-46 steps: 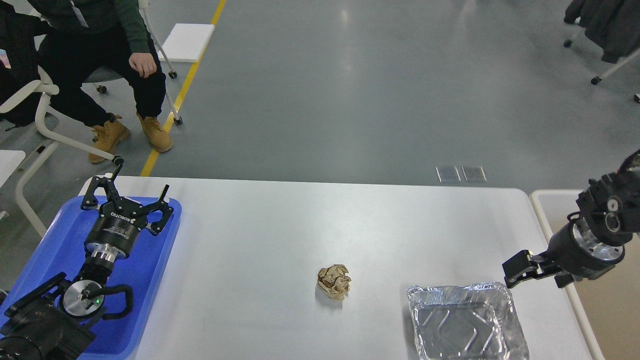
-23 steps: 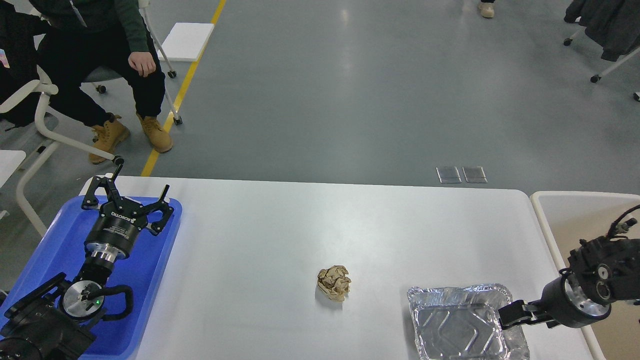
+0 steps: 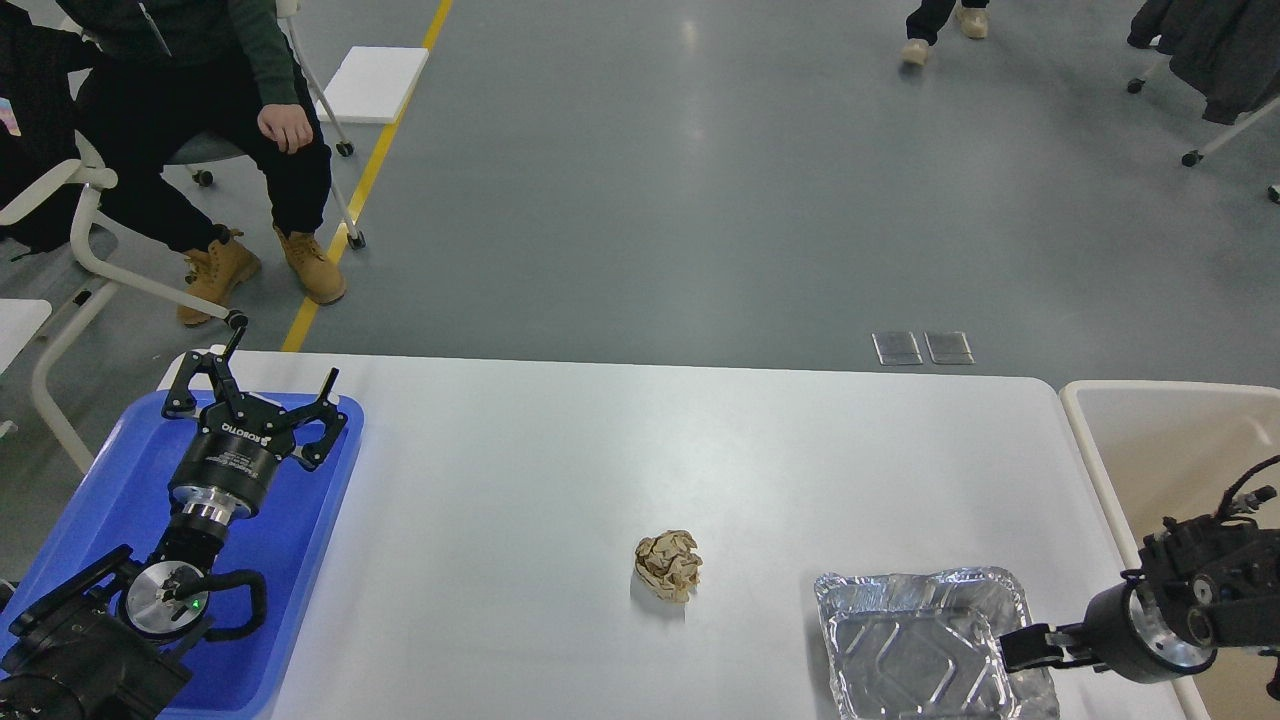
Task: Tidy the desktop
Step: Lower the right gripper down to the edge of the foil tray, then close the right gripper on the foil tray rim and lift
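Note:
The white desktop [image 3: 620, 460] holds a crumpled brown paper ball [image 3: 668, 565] near the middle front. A crinkled aluminium foil tray [image 3: 915, 645] sits at the front right. My left gripper [image 3: 285, 357] is open and empty, hovering over the blue tray [image 3: 90, 500] at the left end. My right gripper [image 3: 1022, 648] is low at the foil tray's right rim, pointing down. It looks dark and small, so I cannot tell its fingers apart or whether it grips the rim.
A cream-rimmed beige bin [image 3: 1150, 440] stands off the desktop's right end. A seated person [image 3: 200, 110] on a chair is beyond the far left corner. Another person's feet [image 3: 930, 30] show on the grey floor at the back.
My right arm has dropped down and toward the front; its gripper went from above the foil tray's far right corner to the tray's right rim. The left arm has not moved.

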